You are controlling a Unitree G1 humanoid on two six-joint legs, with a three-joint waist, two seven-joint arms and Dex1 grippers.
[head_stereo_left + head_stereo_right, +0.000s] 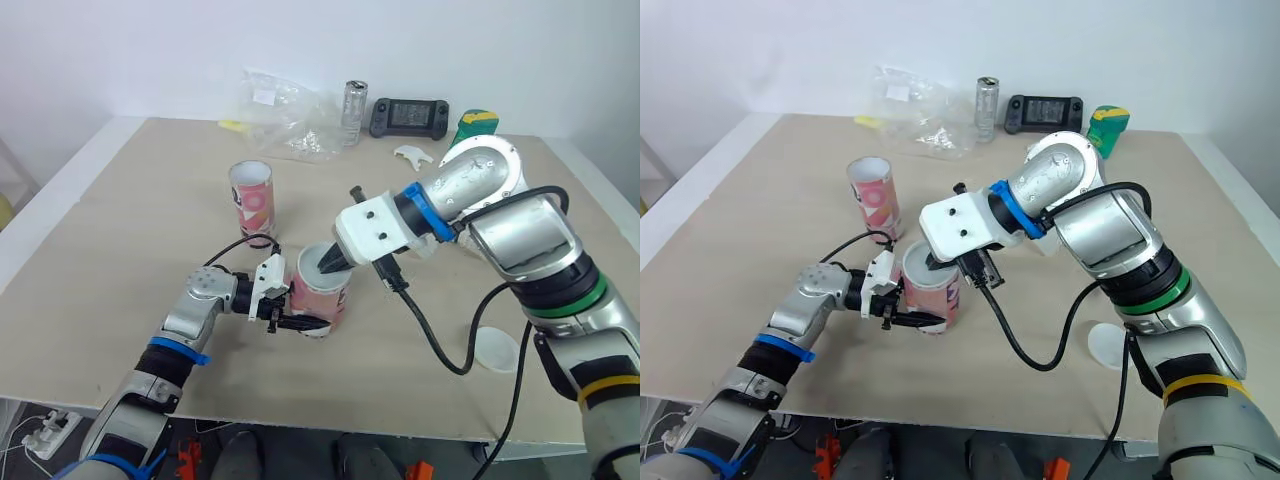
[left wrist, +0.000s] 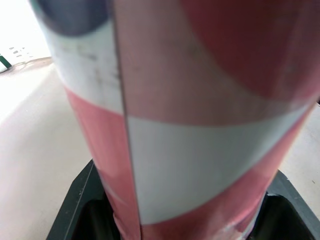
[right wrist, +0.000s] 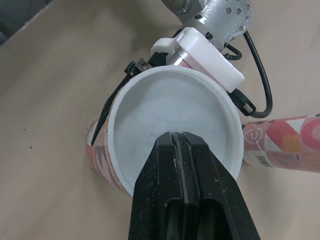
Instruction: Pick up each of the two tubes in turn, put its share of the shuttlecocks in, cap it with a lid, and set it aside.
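A pink and white tube (image 1: 322,292) stands near the table's front centre, its top end, capped with a white lid, facing up. My left gripper (image 1: 300,320) holds its lower part, one finger on each side of the tube. My right gripper (image 1: 330,265) is shut, with its tip on the tube's lid (image 3: 150,115). Nothing shows between its fingers (image 3: 170,150). The lid hides the inside of the tube, and I cannot tell what lies in it. The second tube (image 1: 251,203) stands upright and open behind and to the left. A white lid (image 1: 497,349) lies at the front right.
At the back lie a crumpled clear plastic bag (image 1: 285,120), a metal can (image 1: 355,103), a black handheld console (image 1: 410,115) and a green and yellow object (image 1: 476,122). A small white piece (image 1: 412,154) lies near them. My right arm's black cable (image 1: 440,345) loops low over the table.
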